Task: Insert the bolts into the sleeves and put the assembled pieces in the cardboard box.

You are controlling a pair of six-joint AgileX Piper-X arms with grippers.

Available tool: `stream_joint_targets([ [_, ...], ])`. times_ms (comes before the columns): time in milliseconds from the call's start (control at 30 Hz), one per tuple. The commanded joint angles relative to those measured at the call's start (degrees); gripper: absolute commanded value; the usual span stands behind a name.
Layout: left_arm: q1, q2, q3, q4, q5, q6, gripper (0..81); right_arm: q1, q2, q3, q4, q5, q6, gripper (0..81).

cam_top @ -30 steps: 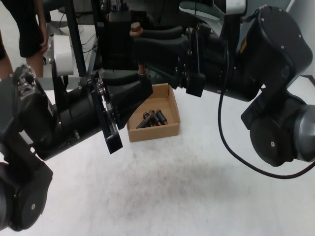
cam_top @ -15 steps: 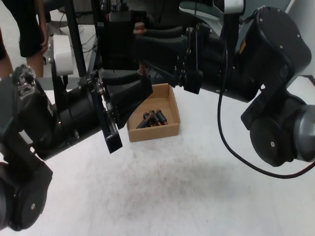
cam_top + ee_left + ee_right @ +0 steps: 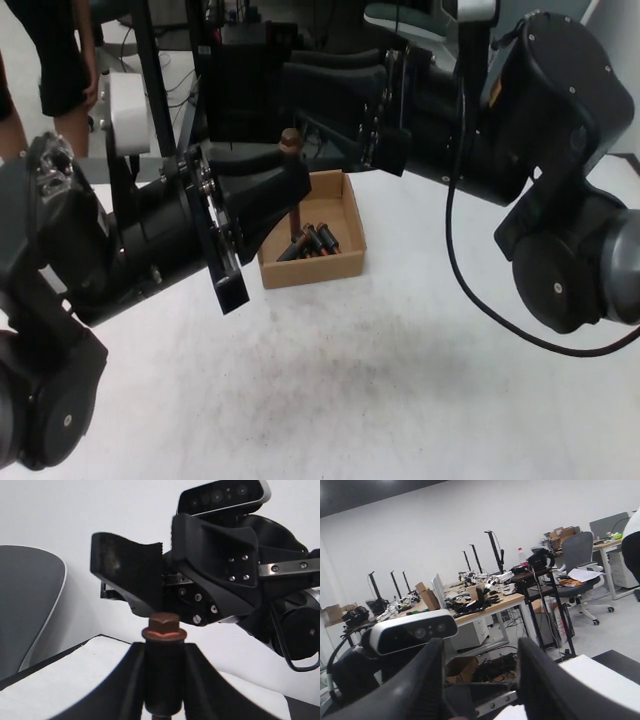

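Observation:
My left gripper (image 3: 290, 178) is shut on a black sleeve (image 3: 161, 677), held upright above the bench. A copper bolt (image 3: 160, 626) sits in the sleeve, its hex head (image 3: 291, 139) on top and its shaft sticking out below. My right gripper (image 3: 480, 650) stands open just above and behind the bolt head, with nothing between its fingers (image 3: 127, 570). The cardboard box (image 3: 312, 270) rests on the bench below and beyond the held piece. It holds several assembled pieces (image 3: 310, 240).
Bare white bench (image 3: 380, 380) stretches in front of the box. A black stand post (image 3: 150, 70) rises behind my left arm. A person (image 3: 50, 60) stands at the far left of the room behind.
The bolt, held high by my right gripper a second ago, has dropped into the sleeve. The right gripper has let go of it and opened. The left arm has kept still.

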Motion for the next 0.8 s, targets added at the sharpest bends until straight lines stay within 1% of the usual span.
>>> stream_joint_targets([
  [0, -0.21, -0.19, -0.28, -1.13, 0.1, -0.26, 0.3, -2.02, -0.32, -0.75, 0.14, 1.5, 0.05, 42.6],
  [33, -0.21, -0.19, -0.28, -1.13, 0.1, -0.26, 0.3, -3.36, -0.6, -0.84, 0.14, 1.5, 1.27, 39.8],
  [100, -0.21, -0.19, -0.28, -1.13, 0.1, -0.26, 0.3, -5.65, -1.32, -0.81, -0.03, 1.5, 3.73, 25.6],
  [167, -0.02, -0.19, -0.28, -1.13, 0.1, -0.27, 0.3, -8.02, -2.43, -0.81, -0.58, 1.5, 5.01, 5.3],
  [200, 0.09, -0.19, -0.38, -1.13, -0.09, -0.16, 0.3, -9.56, -3.31, -0.81, -1.5, 1.36, 5.25, 0.6],
  [333, 1.21, -0.19, -1.89, 4.7, -1.9, 1.39, 0.3, -13.43, -6.59, -0.81, -2.91, -0.78, 8.32, 0.8],
  [433, 1.5, -0.07, -5.64, 15.56, -3.51, 10.47, 0.3, -15.07, -8.85, -0.81, -2.91, -6.0, 13.21, 0.8],
  [567, 1.5, 1.66, -12.8, 34.35, -5.26, 22.32, 0.3, -15.46, -11.94, -0.81, -2.91, -13.43, 17.84, 0.8],
  [667, 1.5, 5.09, -17.87, 39.62, -7.93, 27.31, 0.3, -15.26, -14.31, -0.81, -2.79, -19.52, 20.91, 0.8],
  [767, 1.5, 9.7, -21.78, 40.54, -8.81, 28.25, 0.3, -15.26, -16.65, -0.81, -2.8, -23.25, 24.37, 0.8],
])
